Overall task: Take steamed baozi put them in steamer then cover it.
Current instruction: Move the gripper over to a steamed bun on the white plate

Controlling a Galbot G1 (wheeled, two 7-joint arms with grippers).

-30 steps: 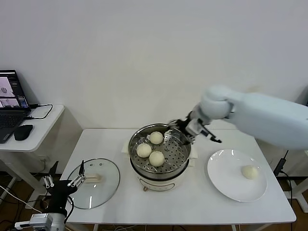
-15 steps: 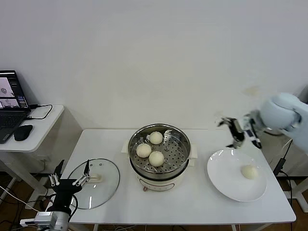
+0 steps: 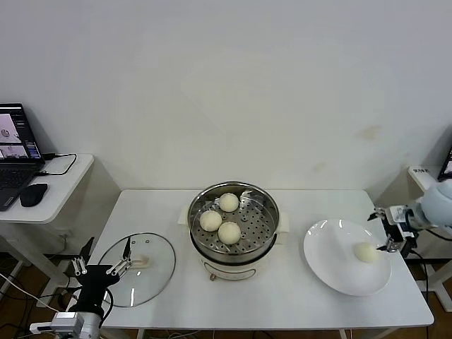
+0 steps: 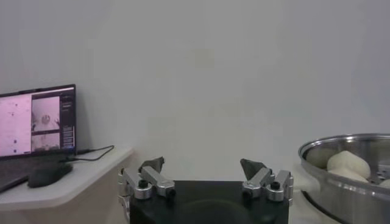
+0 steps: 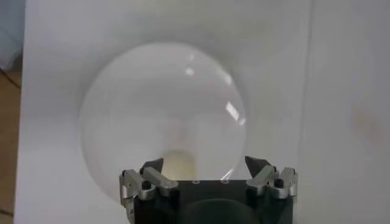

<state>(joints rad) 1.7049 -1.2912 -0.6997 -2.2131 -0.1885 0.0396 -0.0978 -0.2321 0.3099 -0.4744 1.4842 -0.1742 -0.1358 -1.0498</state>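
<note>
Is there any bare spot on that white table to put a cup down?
Yes: between the shiny steel steamer and the flat white plate, and the front strip. The left end is crowded by the clear glass lid.

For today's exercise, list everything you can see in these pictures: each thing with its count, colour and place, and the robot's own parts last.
Baozi: four, cream-white; three in the steamer, one on the plate.
Steamer: one, steel, table centre.
Plate: one, white, table's right.
Lid: one, clear glass, table's left.
Table: one, white.
Laptop and mouse: one each, black, side desk.
Left gripper: open, beside the lid.
Right gripper: open, beside the plate's baozi.
</note>
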